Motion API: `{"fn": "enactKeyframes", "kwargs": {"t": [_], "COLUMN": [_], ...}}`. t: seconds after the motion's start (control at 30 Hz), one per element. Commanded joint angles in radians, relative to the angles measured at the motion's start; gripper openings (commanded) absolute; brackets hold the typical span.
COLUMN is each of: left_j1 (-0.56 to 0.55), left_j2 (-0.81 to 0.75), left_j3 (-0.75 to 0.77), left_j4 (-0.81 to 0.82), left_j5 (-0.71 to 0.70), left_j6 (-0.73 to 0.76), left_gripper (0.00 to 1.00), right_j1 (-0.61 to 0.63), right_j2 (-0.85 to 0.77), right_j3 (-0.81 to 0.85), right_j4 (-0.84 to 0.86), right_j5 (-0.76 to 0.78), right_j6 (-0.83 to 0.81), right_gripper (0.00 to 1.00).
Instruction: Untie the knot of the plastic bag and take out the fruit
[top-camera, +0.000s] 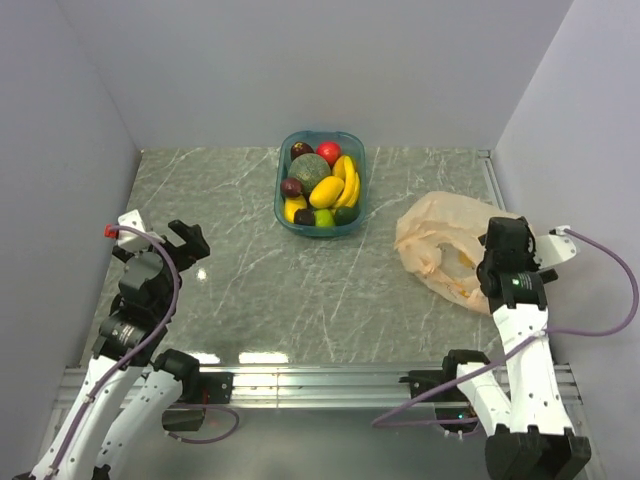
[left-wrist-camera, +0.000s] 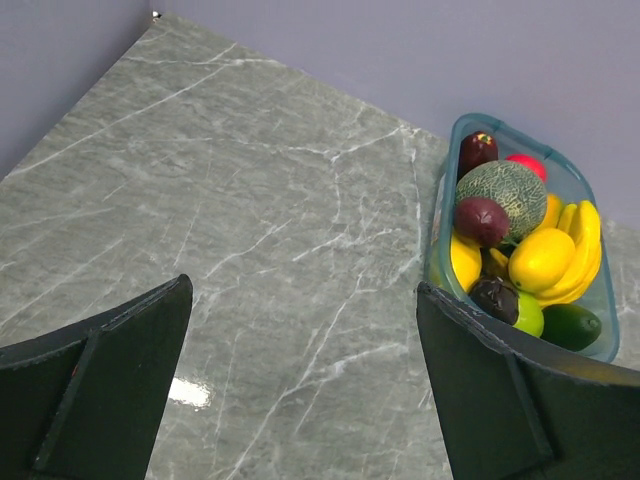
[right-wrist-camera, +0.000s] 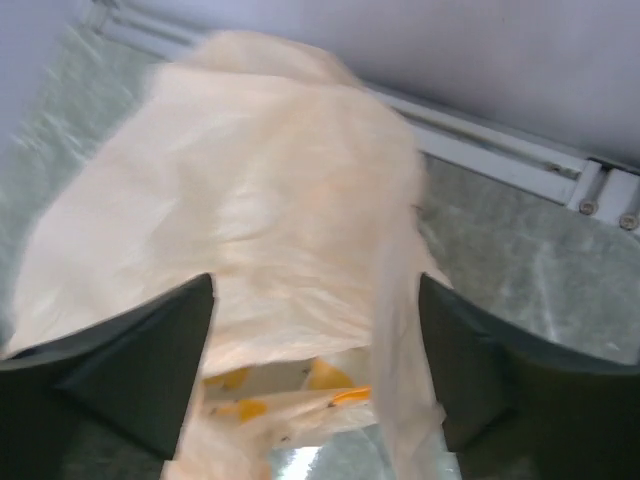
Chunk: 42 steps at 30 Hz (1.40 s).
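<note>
Peach plastic is the main thing seen from the right wrist. The bag (right-wrist-camera: 270, 200) fills about half of that frame, slumped on the table (top-camera: 230, 290) at the right side of the top view. The right pincer (right-wrist-camera: 315, 288) is held just over it, released, jaws spread wide with crumpled film between them and nothing clamped. The left pincer (left-wrist-camera: 302, 290) is released too, at the left of the top view, well apart from the bag, with only table under it.

The fruit (top-camera: 325, 190) looks to be mostly out already, tbh. The melon (top-camera: 310, 170), the bananas (top-camera: 349, 175) and the small pieces are piled in the tub (top-camera: 279, 190) at the upper middle. No knot can be made out anywhere, so it's probably undone. Yellow-orange patches (right-wrist-camera: 325, 375) are seen through the film low in the wrist view. Whether that's one last fruit or just print can't be told.

So the step in hand is judged to be a last check of the bag. To get it done well, the open mouth should be found first. Only one layer of film near the rim should be pinched, not a fistful. Thin film like this gets dragged and bunched easily, so a slow lift is wanted, with anything inside allowed to roll toward the mouth. The left pincer would be better brought across to pin the far side down, otherwise the whole bag gets lifted as one lump.
</note>
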Motion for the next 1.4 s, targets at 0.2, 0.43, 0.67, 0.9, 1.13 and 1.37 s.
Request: {"fn": "enactKeyframes", "kwargs": {"t": [0.2, 0.43, 0.67, 0.9, 1.13, 1.37], "left_j1": [0.005, 0.005, 0.005, 0.005, 0.014, 0.030], "left_j2": [-0.096, -0.257, -0.390, -0.418, -0.393, -0.386], "left_j3": [-0.008, -0.042, -0.068, -0.083, -0.088, -0.094], "left_j4": [0.025, 0.039, 0.078, 0.065, 0.088, 0.104], "left_j5": [-0.034, -0.119, -0.108, -0.142, -0.126, -0.111], "left_j6": [-0.013, -0.010, 0.036, 0.036, 0.044, 0.050], "left_gripper": [0.99, 0.99, 0.99, 0.99, 0.99, 0.99], "right_j1": [0.012, 0.059, 0.119, 0.121, 0.121, 0.121], "right_j2": [-0.243, -0.590, -0.754, -0.941, -0.957, -0.970], "right_j3": [0.021, 0.010, -0.069, -0.230, -0.246, -0.250], "right_j4": [0.064, 0.256, 0.303, 0.351, 0.372, 0.381], "right_j5": [-0.137, -0.395, -0.386, -0.239, -0.227, -0.219], "right_j6": [-0.058, -0.412, -0.564, -0.529, -0.527, -0.536], "right_gripper": [0.99, 1.00, 1.00, 1.00, 1.00, 1.00]}}
